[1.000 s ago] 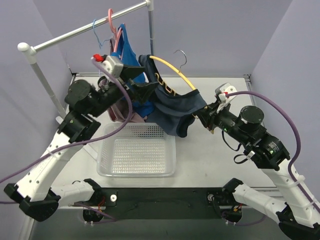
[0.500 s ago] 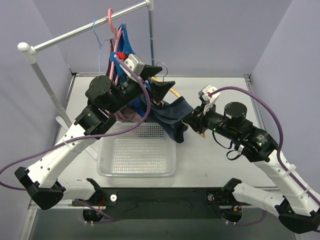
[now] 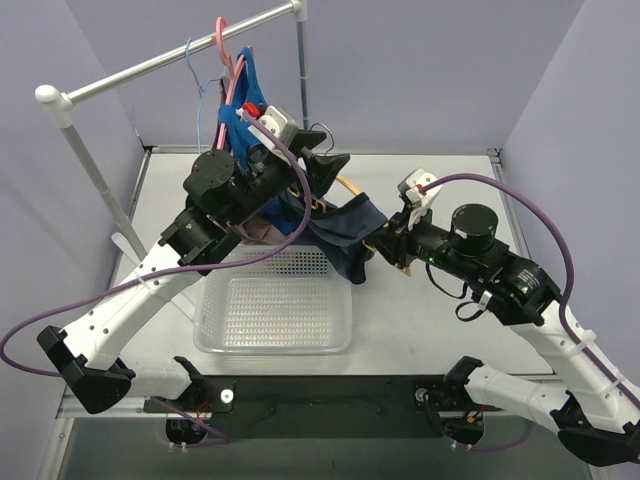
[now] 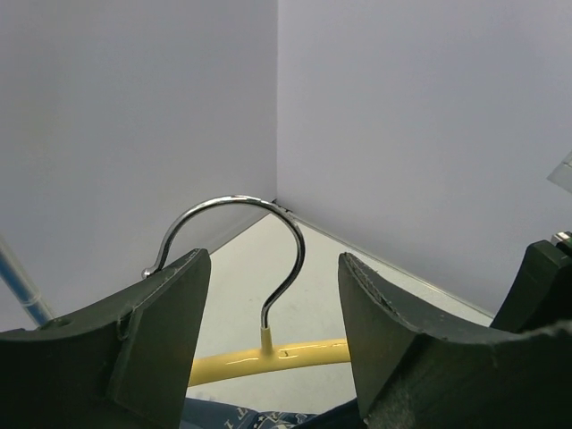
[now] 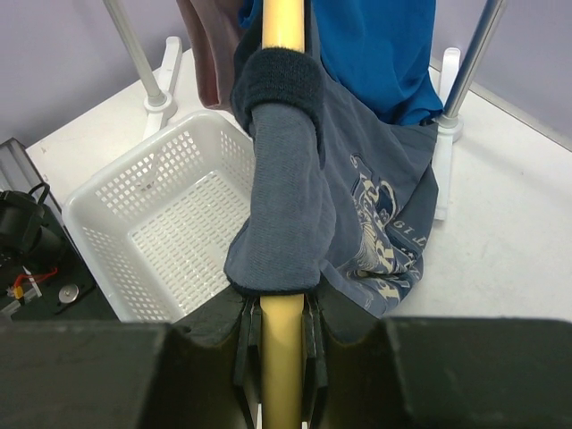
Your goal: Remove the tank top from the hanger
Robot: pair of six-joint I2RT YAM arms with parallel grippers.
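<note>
Tank top [image 5: 295, 206] is not yet off the yellow hanger [image 4: 268, 356]; it hangs bunched over one arm of it, near the far corner of the white basket [image 3: 205, 310]; the removal seems all left to do; right jaws are clenched on the hanger's end, beside the cloth; left jaws stand apart around the metal hook [image 4: 231, 199], not touching it; the hanger's long axis runs from the right jaws toward the left jaws; the cloth drops downward from it.

- Robot test cell, lab-like: plain lilac panel walls [image 3: 420, 60] box in a white table [image 3: 400, 320].
- Garment rail [image 3: 170, 55] stands behind the left claw [image 3: 318, 175]; perforated basket [image 3: 275, 300] sits below it.
</note>
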